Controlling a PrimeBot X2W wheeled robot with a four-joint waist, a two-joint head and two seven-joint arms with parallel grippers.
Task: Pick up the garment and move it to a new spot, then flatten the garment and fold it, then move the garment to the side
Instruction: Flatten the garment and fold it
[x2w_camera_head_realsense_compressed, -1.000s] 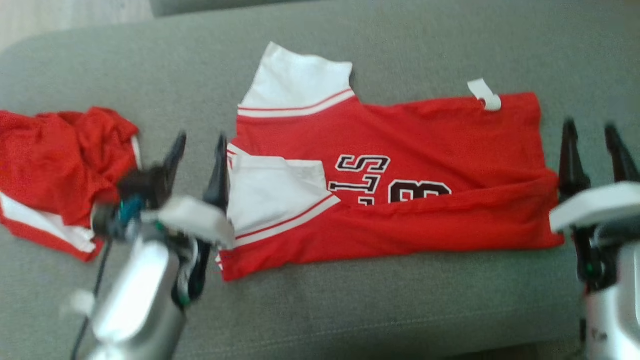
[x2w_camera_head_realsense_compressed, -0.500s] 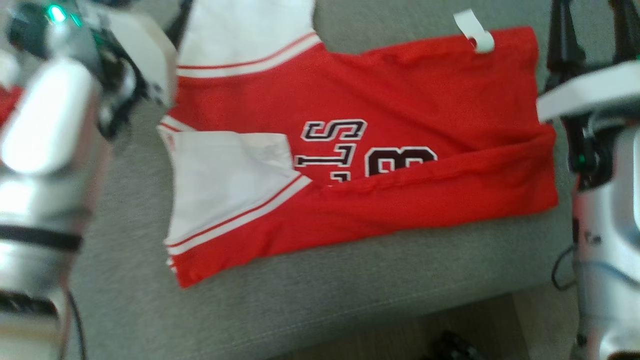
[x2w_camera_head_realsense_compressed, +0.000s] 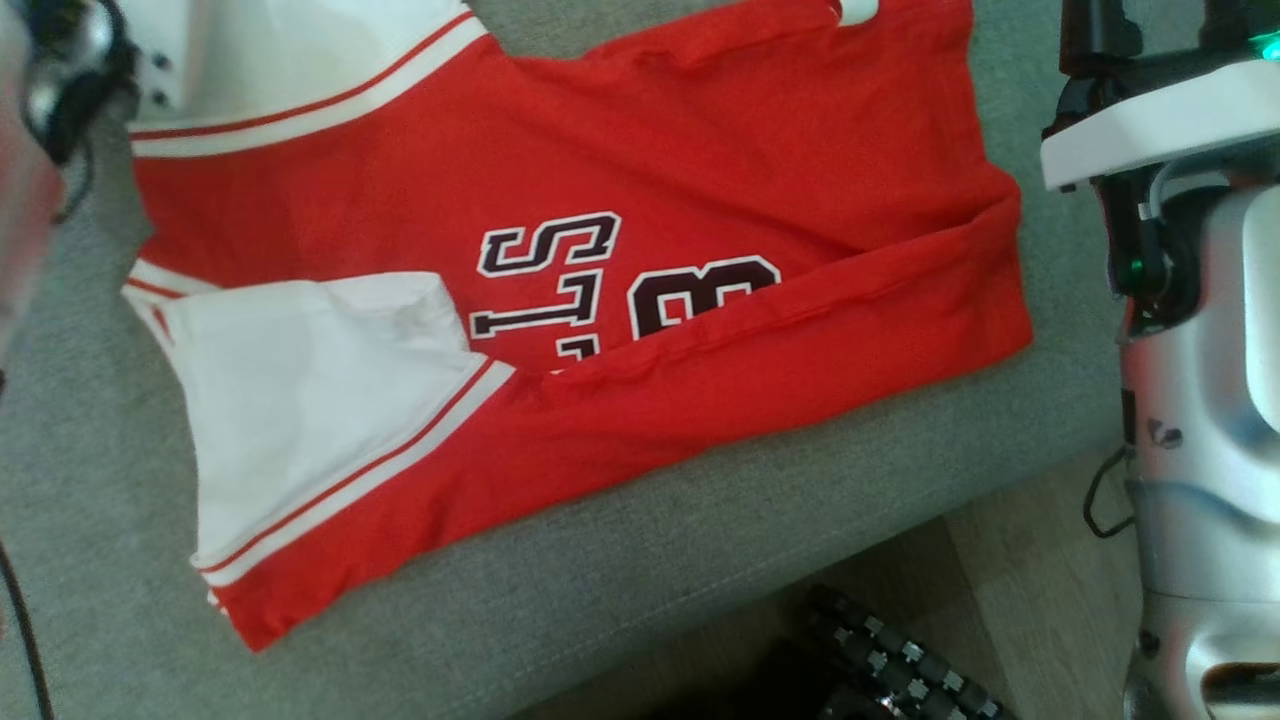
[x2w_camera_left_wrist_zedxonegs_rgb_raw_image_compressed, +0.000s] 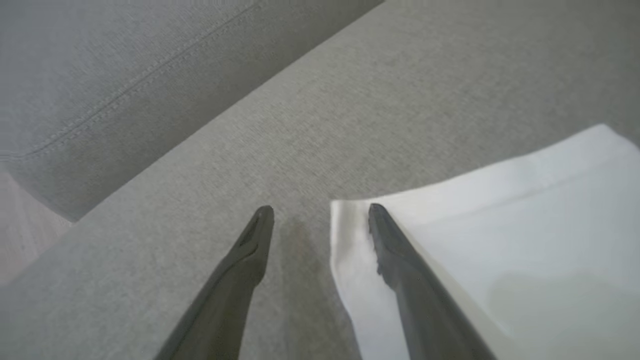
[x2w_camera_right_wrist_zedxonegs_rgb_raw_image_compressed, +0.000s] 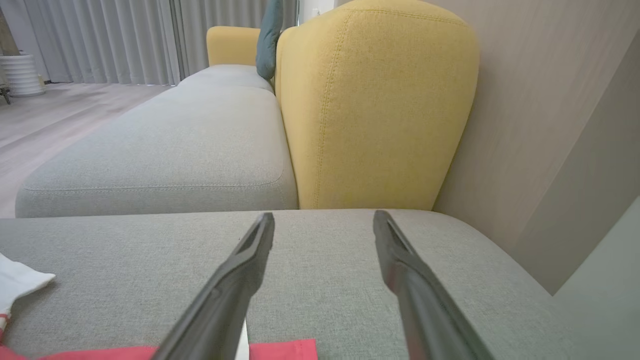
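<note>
So, head view first: the jersey (x2w_camera_head_realsense_compressed: 600, 150) lies flat and sideways on the grey sofa (x2w_camera_head_realsense_compressed: 700, 560), with the sleeves toward the left and the hem toward the right. Its near long edge is turned up over the bottom of the lettering, and the near sleeve (x2w_camera_head_realsense_compressed: 300, 400) comes over with it. I'd say one lengthwise fold is in and the far edge is next. The right arm (x2w_camera_head_realsense_compressed: 1200, 450) stands off the hem end, beside the cloth rather than on it.

Left wrist view: the left gripper (x2w_camera_left_wrist_zedxonegs_rgb_raw_image_compressed: 320, 210) has its fingers spread wide with nothing between them. One finger is over bare sofa and the other over the corner of what I take for the far sleeve (x2w_camera_left_wrist_zedxonegs_rgb_raw_image_compressed: 500, 250). That straddle looks like a setup for pinching the sleeve's edge. I can't tell if the tips touch the fabric.

Right wrist view: the right gripper (x2w_camera_right_wrist_zedxonegs_rgb_raw_image_compressed: 324, 216) is just as wide apart and empty, hanging above the sofa with the red hem at the view's bottom edge. It points level toward a yellow backrest (x2w_camera_right_wrist_zedxonegs_rgb_raw_image_compressed: 375, 100), so it's hovering, not reaching down. My guess is both grippers are lining up on the far corners so the fold goes over evenly.
</note>
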